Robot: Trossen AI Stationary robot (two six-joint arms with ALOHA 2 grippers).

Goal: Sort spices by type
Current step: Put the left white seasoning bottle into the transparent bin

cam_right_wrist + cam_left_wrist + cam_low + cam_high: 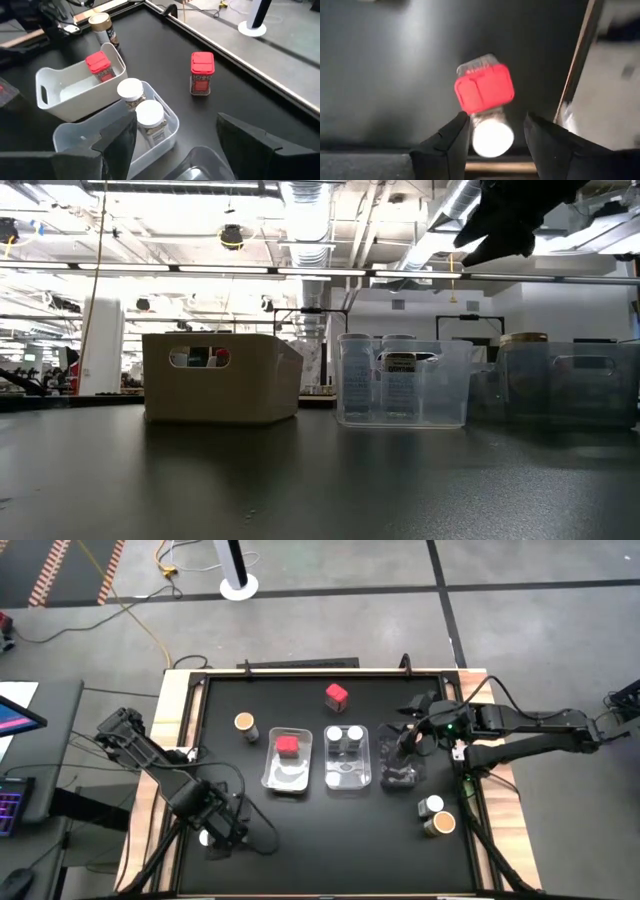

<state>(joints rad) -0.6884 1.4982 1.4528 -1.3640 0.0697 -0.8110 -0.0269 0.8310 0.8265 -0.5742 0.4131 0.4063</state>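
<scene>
Dark fingers of the left gripper (495, 145) fill the near edge of its wrist view, spread apart with nothing clamped, and right between them stands a white-lidded jar (492, 139), with a red-lidded box (484, 89) just beyond it. From above, that gripper (222, 830) hovers at the near left of the table (300, 850), beside the wooden edge rail.

These containers look small, light and rigid, hard plastic with smooth walls, so I'd judge them slippery and easy to tip. A grip low across the body, under the lid, looks safest.

Over on the right, the right gripper (408, 740) hangs above the rightmost dark tray (400, 778), fingers held wide and empty. Its wrist camera looks past them at the middle tray (167, 122) holding two white-lidded jars (140, 102), and the left tray (55, 97) holding one red box (98, 65). Another red box (336, 694) stands loose at the far side, well apart from either hand. A brown-lidded jar (244, 723) waits left of the trays, and a white and a brown jar (436, 817) sit together at the near right.

Plenty remains unsorted, by my reckoning.
</scene>
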